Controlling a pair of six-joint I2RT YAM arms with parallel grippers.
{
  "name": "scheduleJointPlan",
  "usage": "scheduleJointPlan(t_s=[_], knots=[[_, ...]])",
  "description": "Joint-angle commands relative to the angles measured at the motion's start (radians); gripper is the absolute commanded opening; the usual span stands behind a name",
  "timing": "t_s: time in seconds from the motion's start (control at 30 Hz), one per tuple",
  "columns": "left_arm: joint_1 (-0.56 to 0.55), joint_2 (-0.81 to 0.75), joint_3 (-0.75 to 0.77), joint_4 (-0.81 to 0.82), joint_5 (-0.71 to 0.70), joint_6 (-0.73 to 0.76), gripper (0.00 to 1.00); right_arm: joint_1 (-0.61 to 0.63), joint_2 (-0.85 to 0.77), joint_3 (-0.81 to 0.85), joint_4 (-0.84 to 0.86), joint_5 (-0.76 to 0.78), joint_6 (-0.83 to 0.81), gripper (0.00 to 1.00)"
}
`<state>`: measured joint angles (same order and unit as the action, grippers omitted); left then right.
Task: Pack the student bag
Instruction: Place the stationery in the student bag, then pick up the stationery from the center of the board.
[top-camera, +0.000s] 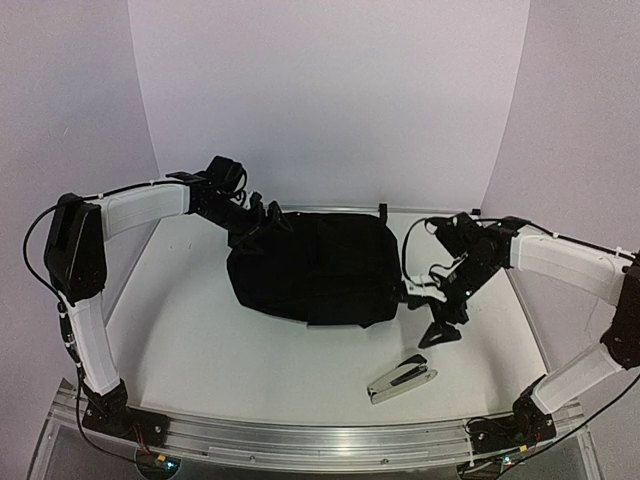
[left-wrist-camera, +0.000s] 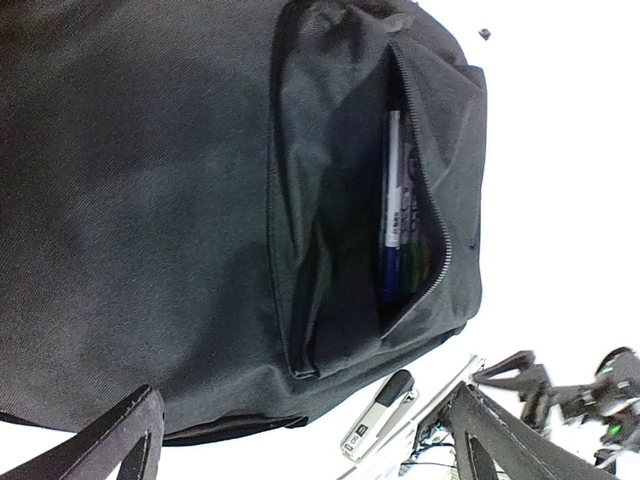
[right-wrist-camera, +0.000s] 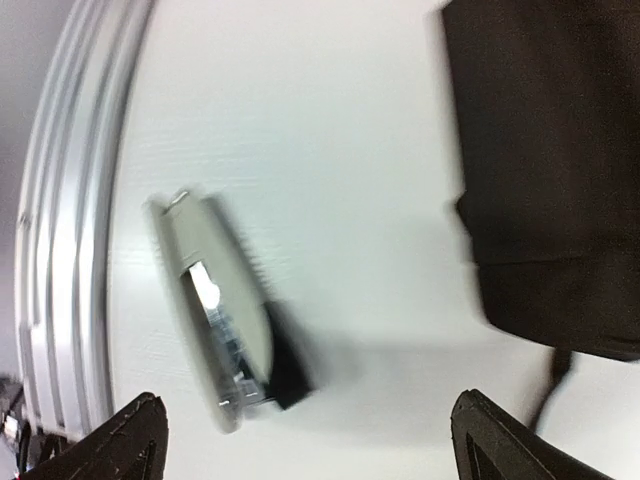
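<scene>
Two grippers, and both are empty. The left gripper (left-wrist-camera: 306, 400) hangs at the far left end of the bag (top-camera: 310, 265), fingers spread wide with nothing between them. The right gripper (right-wrist-camera: 307, 400) sits just off the bag's right end, low over the table (top-camera: 200, 340), equally spread and holding nothing.

The bag lies flat in the middle of the table, nearer the far edge than the near one. Its front pocket (left-wrist-camera: 340, 230) faces up, unzipped and gaping along the zipper (left-wrist-camera: 443, 250) on the side towards the right arm. A couple of pens (left-wrist-camera: 392, 200) lie inside.

A stapler (top-camera: 400, 380) rests on the bare table towards the near right corner, apart from the bag and in plain sight of the right wrist camera. It looks like the one item not yet packed. The right arm's wide spread suits a grab at it, and the pocket mouth opens that way. The left gripper seems placed to steady the soft bag, whose slack fabric could sag over the opening.
</scene>
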<state>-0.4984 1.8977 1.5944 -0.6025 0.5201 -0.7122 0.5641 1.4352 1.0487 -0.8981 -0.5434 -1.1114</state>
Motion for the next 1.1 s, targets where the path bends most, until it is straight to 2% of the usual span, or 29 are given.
scheduleJointPlan(t_s=[0.0,0.23,0.47,0.63,0.77,0.93,1.07], knots=[[0.001,-0.041,0.004,-0.011,-0.007,-0.011,1.00,0.075,-0.044,-0.093,0.016,0.038,-0.180,0.98],[0.001,-0.045,0.009,-0.027,-0.010,-0.022,1.00,0.162,-0.013,-0.211,0.191,0.122,-0.158,0.98],[0.001,-0.065,-0.002,-0.033,-0.020,-0.031,1.00,0.175,0.071,-0.259,0.322,0.218,-0.142,0.98],[0.001,-0.076,-0.005,-0.038,-0.032,-0.035,1.00,0.177,0.081,-0.297,0.356,0.247,-0.156,0.90],[0.001,-0.089,0.000,-0.038,-0.047,-0.027,1.00,0.184,0.068,-0.330,0.371,0.264,-0.194,0.81],[0.001,-0.088,0.047,-0.086,-0.078,0.005,1.00,0.185,0.070,-0.333,0.389,0.275,-0.217,0.54],[0.001,-0.103,0.053,-0.085,-0.092,0.038,1.00,0.185,0.044,-0.283,0.387,0.255,-0.191,0.42]])
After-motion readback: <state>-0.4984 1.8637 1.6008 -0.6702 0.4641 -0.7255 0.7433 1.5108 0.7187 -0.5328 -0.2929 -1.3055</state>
